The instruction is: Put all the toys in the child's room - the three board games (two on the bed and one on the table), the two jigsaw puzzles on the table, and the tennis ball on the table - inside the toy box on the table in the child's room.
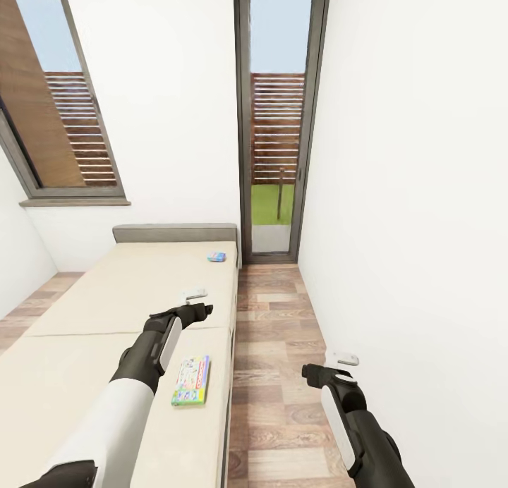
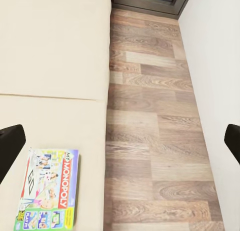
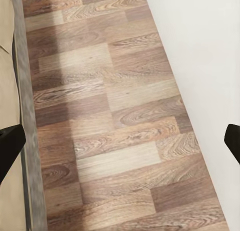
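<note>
Two board games lie on the beige bed [image 1: 92,312]. A green-topped Monopoly box [image 1: 191,380] rests near the mattress's right edge, close to me. A small light blue box [image 1: 216,257] sits far off by the grey headboard. My left gripper [image 1: 200,309] hovers over the bed's right edge, beyond the Monopoly box, open and holding nothing. The left wrist view has the Monopoly box [image 2: 47,188] beside one dark fingertip [image 2: 10,146], the gripper [image 2: 120,143] spread wide. My right gripper [image 1: 315,372] is open over the wood floor; in the right wrist view, this gripper [image 3: 120,143] holds nothing.
A strip of wood-plank floor [image 1: 271,333] runs between the bed and the white wall [image 1: 409,262] on the right. It ends at a tall grey-framed window [image 1: 275,156]. A second window [image 1: 56,121] sits higher up, to the left of the bed's head. The bed's grey base [image 3: 25,116] borders the floor.
</note>
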